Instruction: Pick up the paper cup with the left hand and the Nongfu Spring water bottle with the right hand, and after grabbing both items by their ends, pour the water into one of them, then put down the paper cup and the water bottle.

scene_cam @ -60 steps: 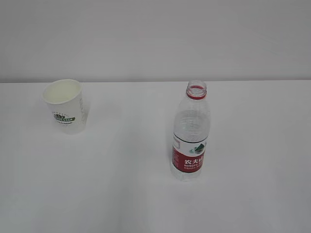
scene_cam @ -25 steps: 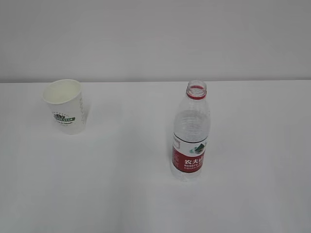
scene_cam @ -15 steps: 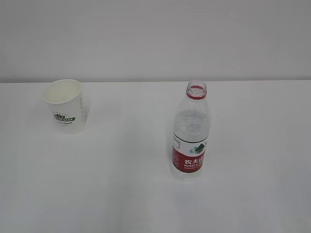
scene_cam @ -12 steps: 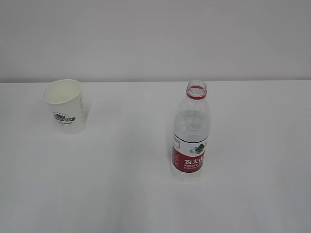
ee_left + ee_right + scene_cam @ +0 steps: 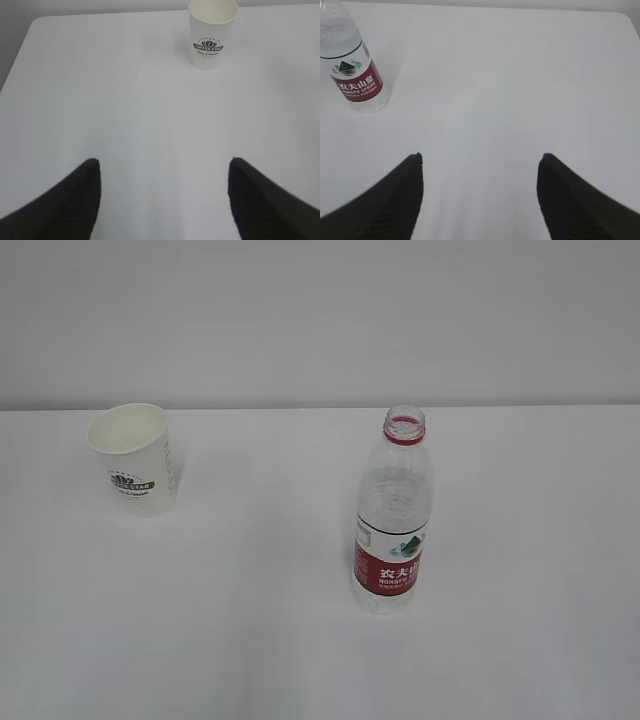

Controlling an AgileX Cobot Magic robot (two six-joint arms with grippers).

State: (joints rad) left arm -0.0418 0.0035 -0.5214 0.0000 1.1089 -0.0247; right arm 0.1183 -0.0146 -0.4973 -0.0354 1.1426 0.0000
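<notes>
Two objects stand untouched on the white worktop (image 5: 250,640): the small white tapered paper cup with its dark green logo (image 5: 133,458) toward the far left, and the tall clear ribbed water bottle with red-and-white label (image 5: 392,515) near the middle, uncapped, well apart from the cup.

Step in hand, as we judge it: the approach, before either pick-up.

Left hand (image 5: 162,200): black fingers (image 5: 75,200) spread wide, holding nothing, touching nothing; cup ahead and slightly right of centre in its wrist view. We would swing right to centre the cup, then close gently on its wall, since thin paper will likely crush.

Right hand (image 5: 480,197): fingers (image 5: 395,197) likewise wide apart and empty; bottle far to the upper left. We would shift well left and grip it low, keeping it upright because the mouth is open.
</notes>
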